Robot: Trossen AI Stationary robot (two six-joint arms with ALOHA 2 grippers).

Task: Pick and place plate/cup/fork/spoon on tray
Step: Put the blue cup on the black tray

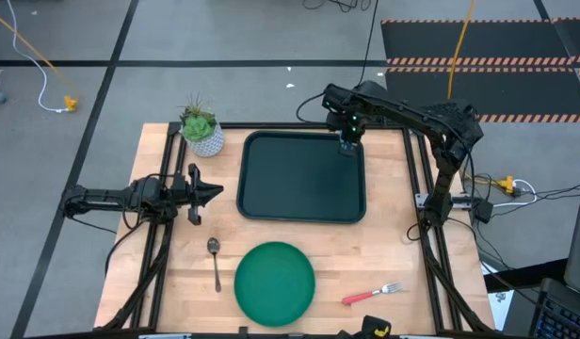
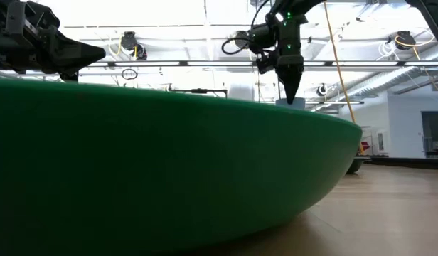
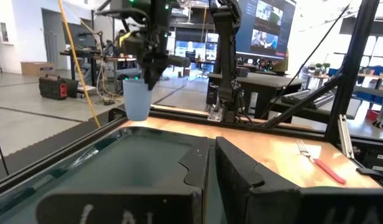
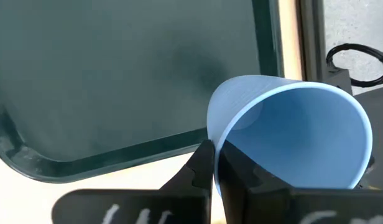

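The dark tray point(image 1: 299, 179) lies in the middle of the table. My right gripper point(image 1: 349, 146) stands over the tray's far right corner, shut on the light-blue cup point(image 3: 137, 99), which also shows in the right wrist view point(image 4: 291, 130). My left gripper point(image 1: 213, 193) waits, shut and empty, to the left of the tray. The green plate point(image 1: 274, 282) lies flat on the table near the front edge and fills the low view point(image 2: 155, 163). The silver spoon point(image 1: 215, 262) lies left of the plate. The red-handled fork point(image 1: 373, 294) lies right of it. My right gripper pinches the cup's rim wall point(image 4: 224, 144), one finger inside the cup and one outside point(image 4: 201, 163). The fingers come from above, pointing down point(image 3: 149, 68). The cup hangs below them, about upright, over the tray's far right corner. Its bottom is clear of the tray.
A white patterned pot with a green plant point(image 1: 203, 132) stands at the table's far left, beside the tray's far left corner. Bare wood shows between the tray and the plate and along the table's right side.
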